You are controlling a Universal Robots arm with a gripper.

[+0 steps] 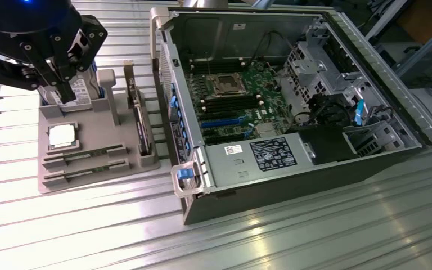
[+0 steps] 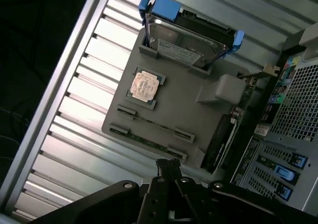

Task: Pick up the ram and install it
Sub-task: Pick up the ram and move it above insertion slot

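Holds the tool high in the upper left of the exterior frame, wrist turned straight down, with black linkages spread wide above and narrowing to a point in front of the hard drive. Presses the fingers together, closed on nothing. Hovers above the back half of the gray tray, clear of every part on it. Looks down from the wrist camera past the shut fingertips onto the ribbed metal counter under the tray.

Finds the ram unpicked: upper ram stick and lower ram stick, side by side in their slots at the tray's near end, left of centre in the exterior frame, just below the square CPU chip. Sets the dark expansion card on edge along the tray's right side, next to the open computer case across the frame's centre and right, with the motherboard exposed inside.
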